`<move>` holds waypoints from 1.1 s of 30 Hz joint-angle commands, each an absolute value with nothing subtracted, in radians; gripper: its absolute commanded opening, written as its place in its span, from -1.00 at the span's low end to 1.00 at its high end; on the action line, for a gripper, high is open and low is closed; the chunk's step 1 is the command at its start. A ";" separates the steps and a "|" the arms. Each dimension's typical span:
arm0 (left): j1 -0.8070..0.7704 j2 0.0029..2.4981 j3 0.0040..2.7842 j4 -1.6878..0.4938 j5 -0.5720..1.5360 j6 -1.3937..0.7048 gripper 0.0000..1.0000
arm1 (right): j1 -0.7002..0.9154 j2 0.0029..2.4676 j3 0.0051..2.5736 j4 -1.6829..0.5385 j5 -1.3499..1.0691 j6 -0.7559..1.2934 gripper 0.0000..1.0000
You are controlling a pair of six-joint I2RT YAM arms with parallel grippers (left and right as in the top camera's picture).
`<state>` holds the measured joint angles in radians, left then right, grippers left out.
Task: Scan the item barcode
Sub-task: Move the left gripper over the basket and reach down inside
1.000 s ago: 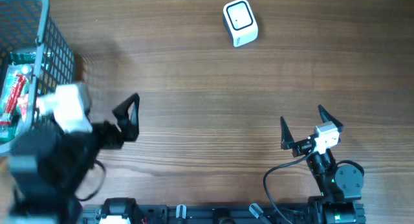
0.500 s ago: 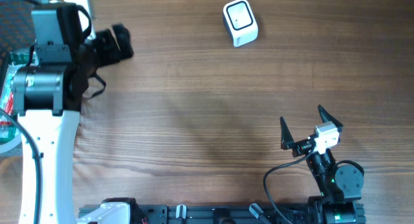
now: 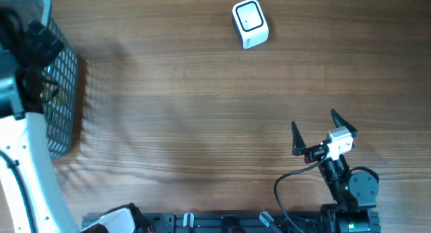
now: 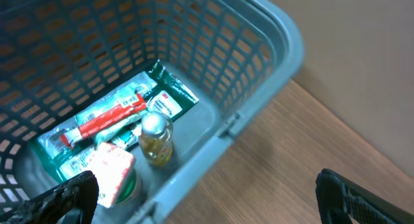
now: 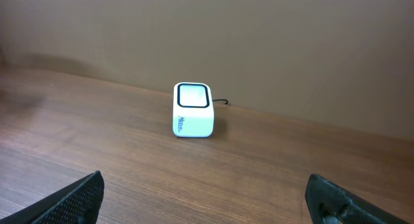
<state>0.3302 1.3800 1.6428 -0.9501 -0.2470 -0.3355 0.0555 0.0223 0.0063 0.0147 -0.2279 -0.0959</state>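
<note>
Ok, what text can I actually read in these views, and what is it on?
"3M", probably: on the green packet in the basket.
Print on the red-and-white packet: blurred, unreadable.
Label on the bottle: unreadable.
Blue mark on the scanner front: too small to read.

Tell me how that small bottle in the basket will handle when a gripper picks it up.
The small bottle in the blue basket looks rigid and smooth-sided, so it may slip in a pinch. Its round body would probably roll if knocked over. It appears filled with yellowish liquid, so it is likely heavy for its size.
</note>
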 commanded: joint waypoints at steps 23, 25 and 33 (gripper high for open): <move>0.630 1.571 1.655 -1.044 0.002 -0.186 1.00 | 0.057 0.023 0.005 0.018 -0.234 -0.105 0.99; 0.645 1.571 1.655 -1.020 0.051 -0.186 1.00 | 0.057 0.023 0.005 0.018 -0.234 -0.105 0.99; 0.709 1.599 1.655 -1.014 0.044 -0.157 1.00 | 0.057 0.023 0.005 0.018 -0.234 -0.105 1.00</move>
